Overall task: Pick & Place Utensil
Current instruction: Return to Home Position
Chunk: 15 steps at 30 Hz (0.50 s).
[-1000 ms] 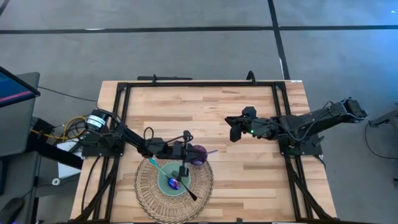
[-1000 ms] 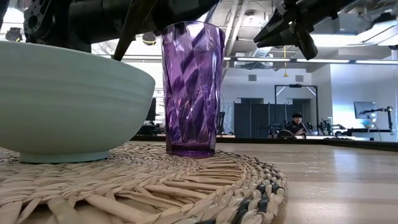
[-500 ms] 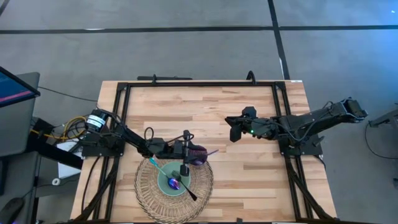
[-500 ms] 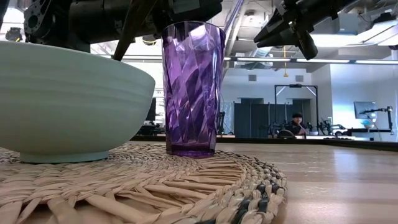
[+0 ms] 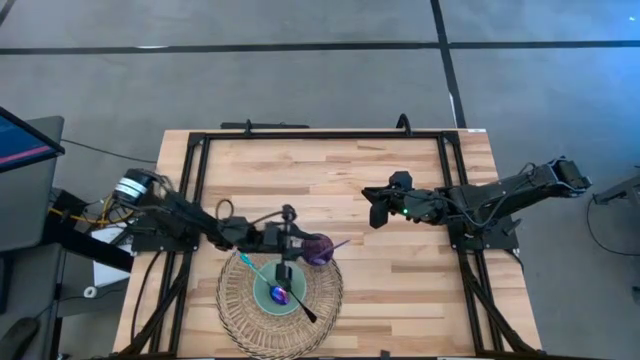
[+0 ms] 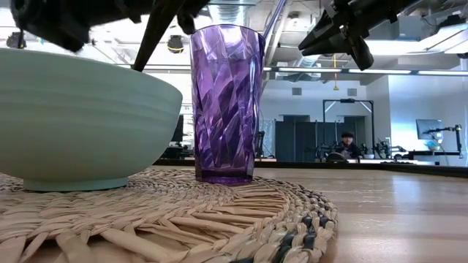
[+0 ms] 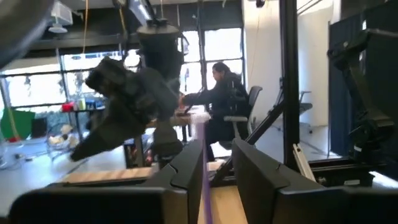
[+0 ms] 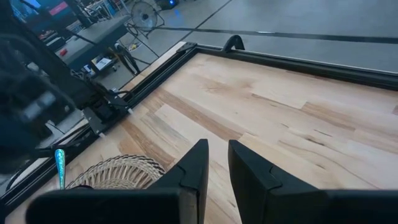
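Now the left gripper (image 7: 217,149) has its fingers a little apart, and the violet straw (image 7: 204,177) shows in the gap between them without being pinched. The straw leans in the violet cup (image 6: 225,102), which stands just in front of those fingers on the woven mat (image 6: 183,219). The green bowl (image 6: 80,124) with the shiny spoon (image 5: 305,308) sits just off to one side of them. If a finger rubs the straw on the way out, it could drag the straw out or tip the cup. Since a second ago the left arm has slid back from the cup, and its dark bulk no longer hangs over the rim. The right gripper (image 8: 217,146) has not moved; it waits over bare table, well apart, with a thin gap between its fingers.
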### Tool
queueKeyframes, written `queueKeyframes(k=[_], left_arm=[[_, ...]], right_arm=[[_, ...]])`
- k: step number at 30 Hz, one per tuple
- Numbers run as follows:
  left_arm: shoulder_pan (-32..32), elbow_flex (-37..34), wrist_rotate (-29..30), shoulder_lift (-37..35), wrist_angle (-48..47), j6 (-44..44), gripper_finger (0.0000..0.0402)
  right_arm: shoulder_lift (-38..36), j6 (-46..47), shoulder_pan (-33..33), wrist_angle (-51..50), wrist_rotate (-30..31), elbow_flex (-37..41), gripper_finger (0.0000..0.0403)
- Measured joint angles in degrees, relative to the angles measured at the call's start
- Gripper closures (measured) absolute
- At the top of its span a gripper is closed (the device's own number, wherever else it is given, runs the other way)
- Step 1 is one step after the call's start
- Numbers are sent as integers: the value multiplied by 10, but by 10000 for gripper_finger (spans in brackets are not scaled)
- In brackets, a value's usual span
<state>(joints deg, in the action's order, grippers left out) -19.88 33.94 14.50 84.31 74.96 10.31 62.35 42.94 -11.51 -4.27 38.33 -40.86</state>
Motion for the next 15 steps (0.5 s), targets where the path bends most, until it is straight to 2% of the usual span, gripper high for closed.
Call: queueKeyframes(k=[3,7,11,15], left_arm=[[0,-25,15,-81,-89,1,323],[0,-50,64,-206,-261,0,336],[0,-74,83,-331,-412,-2,350],[-1,-94,84,-452,-495,-11,359]], right_arm=[[0,0,0,0,0,0,347],[0,0,-1,0,0,0,347],[0,0,-1,0,0,0,347],[0,0,-1,0,0,0,347]])
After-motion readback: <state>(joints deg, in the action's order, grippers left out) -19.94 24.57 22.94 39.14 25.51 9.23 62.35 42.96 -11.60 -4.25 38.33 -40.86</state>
